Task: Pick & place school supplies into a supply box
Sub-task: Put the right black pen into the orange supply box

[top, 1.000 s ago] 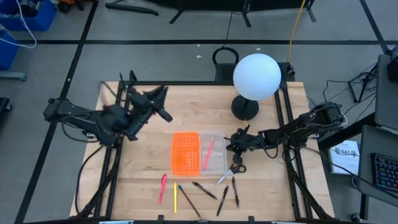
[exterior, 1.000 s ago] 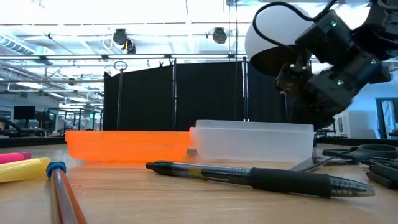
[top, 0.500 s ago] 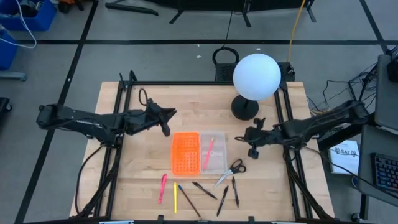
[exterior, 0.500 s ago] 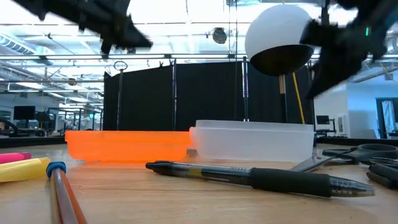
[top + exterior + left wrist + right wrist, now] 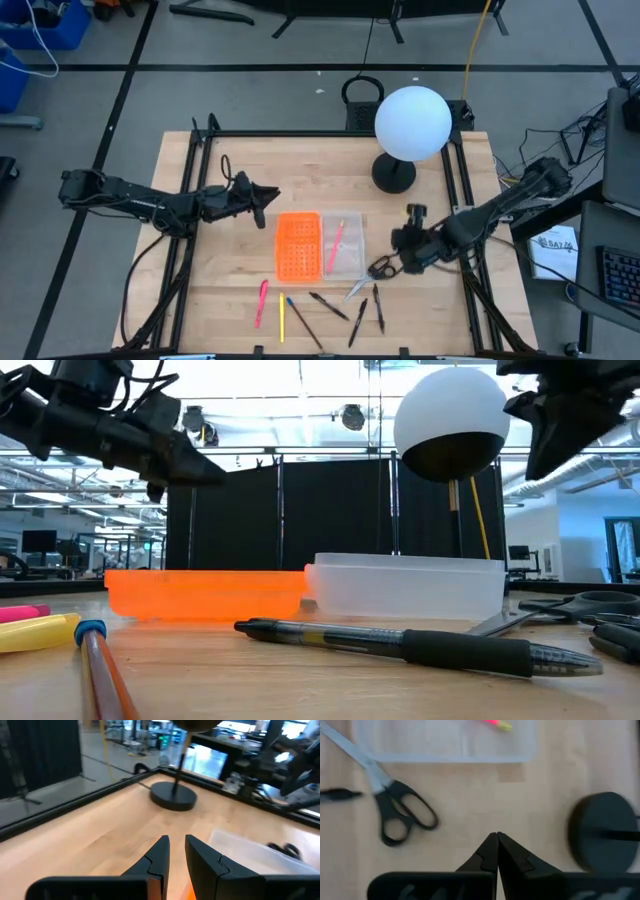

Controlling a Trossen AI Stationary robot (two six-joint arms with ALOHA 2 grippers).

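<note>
My right gripper (image 5: pixel 400 262) hangs above the bench (image 5: pixel 230 290), just beside the scissors (image 5: pixel 371 274), on the side toward the lamp base (image 5: pixel 393 174). Its fingers (image 5: pixel 492 851) are pressed together with nothing between them. My right wrist view looks down on the scissors' black handles and silver blades, which lie flat on the wood next to the long edge of the clear tray (image 5: pixel 347 232).

My left gripper (image 5: pixel 268 193) is raised over the bench on the far side of the supply box, near the orange perforated lid (image 5: pixel 298 245). Its fingers (image 5: pixel 159 855) stand a narrow gap apart and grip nothing.

The supply box lies open near the middle of the bench, orange lid and clear tray side by side. One pink pencil (image 5: pixel 335 247) lies inside the clear tray. The rest of the supplies are on the wood along the near edge: a pink pen (image 5: pixel 262 303), a yellow pencil (image 5: pixel 282 319), a brown pencil (image 5: pixel 304 325), and three dark pens (image 5: pixel 329 306) just beside the scissors' blades.
</note>
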